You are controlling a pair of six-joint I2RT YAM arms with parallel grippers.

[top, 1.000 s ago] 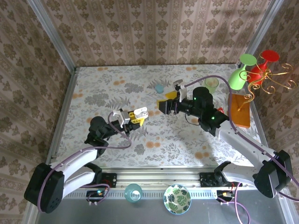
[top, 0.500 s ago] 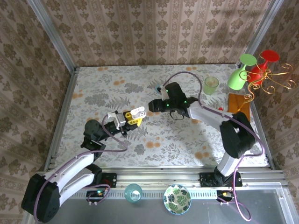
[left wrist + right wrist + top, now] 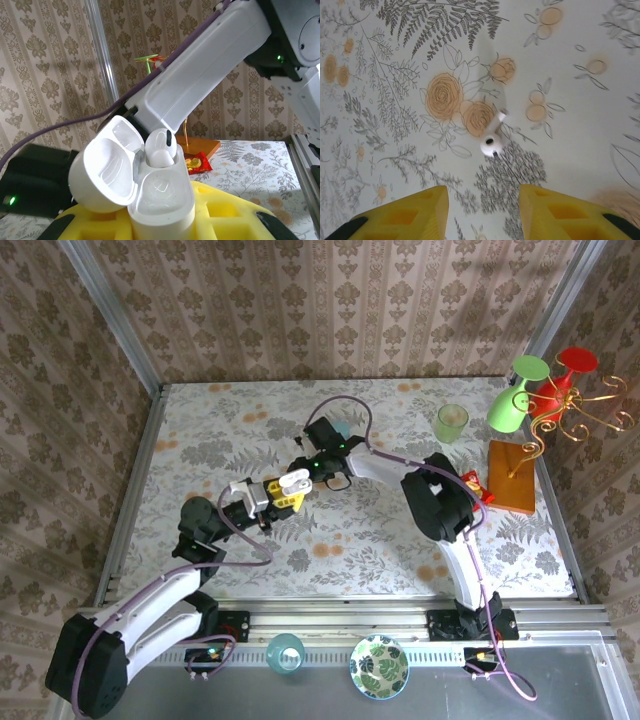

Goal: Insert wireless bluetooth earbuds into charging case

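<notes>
Floral tablecloth [image 3: 360, 530] covers the work surface, with damask wallpaper [image 3: 330, 310] behind. My right gripper [image 3: 484, 194] points down at the cloth. Its yellow fingers [image 3: 420, 212] stand apart with nothing between them.

One loose earbud [image 3: 492, 139] lies on the cloth just beyond the fingertips, roughly centred on the gap. Its long axis runs diagonally in the right wrist view, rounded head to the lower left and stem up to the right. I judge it sits skewed to the line along which the jaws close. It is glossy white, with a small dark opening on the head. My right arm is plainly the nearer one to it.

My left gripper [image 3: 160, 222] is clamped on the charging case [image 3: 160, 200], a white rounded shell held off the table with its lid [image 3: 102, 175] swung open to the left. A second earbud [image 3: 160, 147] stands seated in one socket. The other socket looks free, I think, though glare makes that hard to confirm. From above, the case sits just beside the right wrist.
</notes>
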